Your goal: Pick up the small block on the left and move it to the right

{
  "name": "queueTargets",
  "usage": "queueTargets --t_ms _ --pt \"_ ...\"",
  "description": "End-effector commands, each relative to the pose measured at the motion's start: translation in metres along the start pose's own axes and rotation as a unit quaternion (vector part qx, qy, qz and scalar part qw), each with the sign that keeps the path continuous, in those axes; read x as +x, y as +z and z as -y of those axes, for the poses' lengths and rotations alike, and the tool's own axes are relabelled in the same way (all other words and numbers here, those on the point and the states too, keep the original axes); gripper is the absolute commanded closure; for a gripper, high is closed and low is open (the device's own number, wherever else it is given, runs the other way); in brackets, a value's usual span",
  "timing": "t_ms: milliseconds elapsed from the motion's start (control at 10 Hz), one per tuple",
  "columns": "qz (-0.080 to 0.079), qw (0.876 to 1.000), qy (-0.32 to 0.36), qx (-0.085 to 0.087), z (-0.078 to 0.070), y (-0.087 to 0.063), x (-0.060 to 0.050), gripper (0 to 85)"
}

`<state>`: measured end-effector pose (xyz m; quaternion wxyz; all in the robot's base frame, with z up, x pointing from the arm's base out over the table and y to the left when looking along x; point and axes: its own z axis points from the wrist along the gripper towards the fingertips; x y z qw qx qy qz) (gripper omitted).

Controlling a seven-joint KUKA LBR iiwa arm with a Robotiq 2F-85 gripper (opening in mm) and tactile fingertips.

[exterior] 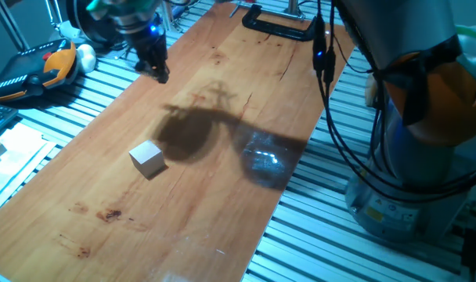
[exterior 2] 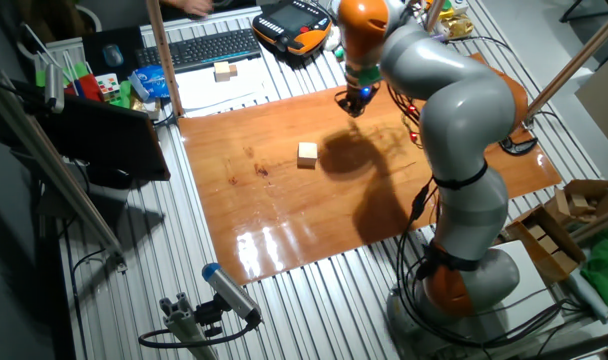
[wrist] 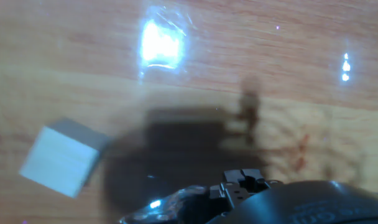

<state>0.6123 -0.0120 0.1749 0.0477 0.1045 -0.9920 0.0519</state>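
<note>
The small block [exterior: 148, 159] is a pale wooden cube lying on the wooden board [exterior: 222, 219]. It also shows in the other fixed view [exterior 2: 307, 153] and at the lower left of the hand view [wrist: 61, 158]. My gripper [exterior: 158, 70] hangs above the board's far part, well away from the block, and holds nothing. It also shows in the other fixed view [exterior 2: 352, 103]. Its dark fingers look pressed together. In the hand view only the gripper's dark underside [wrist: 242, 183] shows at the bottom edge, to the right of the block.
A black clamp [exterior: 275, 23] grips the board's far end. An orange and black pendant [exterior: 34, 70] lies beside the board. A keyboard [exterior 2: 209, 45] and another wooden block [exterior 2: 222, 71] sit past the board's edge. The arm's base [exterior 2: 464, 280] and cables stand on the near side.
</note>
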Motion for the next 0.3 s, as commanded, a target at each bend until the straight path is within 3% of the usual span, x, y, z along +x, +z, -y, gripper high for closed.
queueTargets --t_ms 0,200 --pt "0.003 1.000 -0.026 0.001 0.0129 0.0016 0.0024 84.3" --pt "0.012 1.000 -0.016 -0.001 0.0098 -0.0005 0.0010 84.3"
